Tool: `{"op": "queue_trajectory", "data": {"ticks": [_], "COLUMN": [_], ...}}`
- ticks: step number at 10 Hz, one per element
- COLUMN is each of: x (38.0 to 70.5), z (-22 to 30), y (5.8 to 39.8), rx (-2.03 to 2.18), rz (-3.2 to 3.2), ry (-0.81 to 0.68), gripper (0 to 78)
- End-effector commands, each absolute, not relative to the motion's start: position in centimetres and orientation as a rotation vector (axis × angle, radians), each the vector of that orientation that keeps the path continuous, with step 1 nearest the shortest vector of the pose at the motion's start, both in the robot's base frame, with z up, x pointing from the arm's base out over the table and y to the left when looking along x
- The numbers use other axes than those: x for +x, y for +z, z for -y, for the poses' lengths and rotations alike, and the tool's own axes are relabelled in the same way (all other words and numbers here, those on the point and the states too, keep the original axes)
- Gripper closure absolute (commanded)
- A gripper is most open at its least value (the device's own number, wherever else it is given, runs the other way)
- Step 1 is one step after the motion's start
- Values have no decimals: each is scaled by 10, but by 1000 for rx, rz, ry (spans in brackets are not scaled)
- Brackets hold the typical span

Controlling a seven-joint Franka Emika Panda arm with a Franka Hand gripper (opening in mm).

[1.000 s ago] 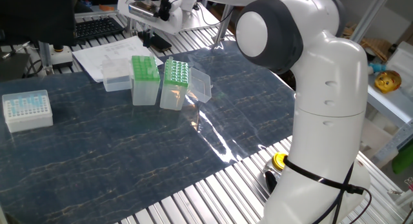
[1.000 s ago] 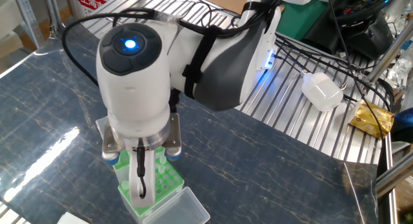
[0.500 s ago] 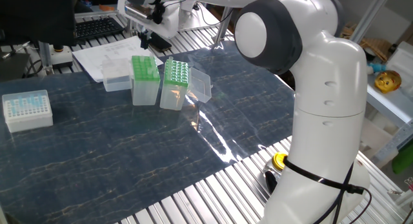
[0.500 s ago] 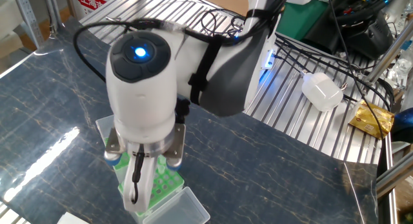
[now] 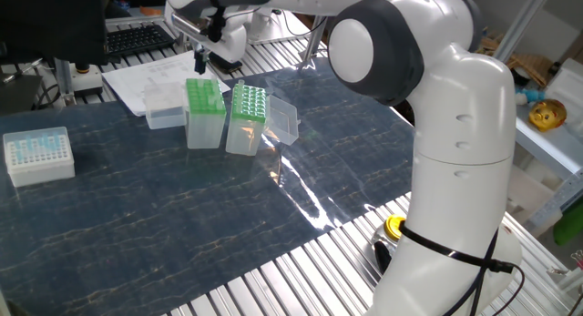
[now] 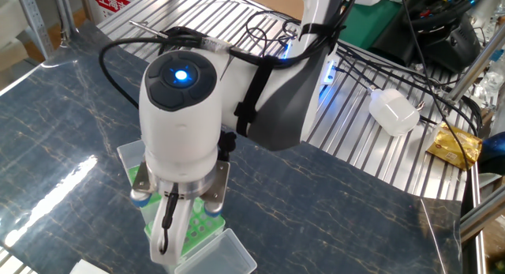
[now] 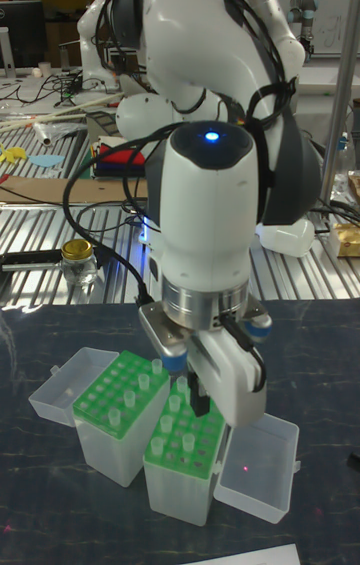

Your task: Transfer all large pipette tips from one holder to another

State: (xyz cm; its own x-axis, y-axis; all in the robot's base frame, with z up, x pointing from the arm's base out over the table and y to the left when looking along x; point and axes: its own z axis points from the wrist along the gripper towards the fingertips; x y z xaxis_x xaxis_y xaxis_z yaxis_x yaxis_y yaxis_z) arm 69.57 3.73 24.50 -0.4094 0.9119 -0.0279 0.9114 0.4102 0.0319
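Two green racks stand side by side on clear boxes. The left rack [image 5: 204,96] shows few tips. The right rack [image 5: 248,103] carries a few large pipette tips [image 5: 247,99]. In the tall view the racks [image 7: 120,395] [image 7: 186,442] hold scattered pale tips [image 7: 132,387]. My gripper [image 5: 200,61] hangs just above the left rack, pointing down. Its dark fingers [image 7: 196,395] sit close together over the racks. They are shut, and no tip shows between them. In the other fixed view the wrist covers most of the racks [image 6: 199,226].
A white box of small pale-blue tips [image 5: 38,155] sits at the mat's left end. Open clear lids [image 5: 284,121] [image 5: 165,116] flank the racks. Papers [image 5: 150,77] and a keyboard [image 5: 137,38] lie behind. A yellow-capped jar [image 7: 77,261] stands on the metal slats.
The gripper has barely moved. Both racks have stayed in place.
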Motion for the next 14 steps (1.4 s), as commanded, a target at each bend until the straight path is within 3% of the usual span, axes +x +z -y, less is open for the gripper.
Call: {"op": "queue_trajectory", "data": {"ticks": [1, 14], "x": [698, 708], "z": [-37, -27], "y": [239, 221], "rx": [1702, 1725], "rz": [-2568, -2539], "ry": [34, 64], "gripper": [764, 764]}}
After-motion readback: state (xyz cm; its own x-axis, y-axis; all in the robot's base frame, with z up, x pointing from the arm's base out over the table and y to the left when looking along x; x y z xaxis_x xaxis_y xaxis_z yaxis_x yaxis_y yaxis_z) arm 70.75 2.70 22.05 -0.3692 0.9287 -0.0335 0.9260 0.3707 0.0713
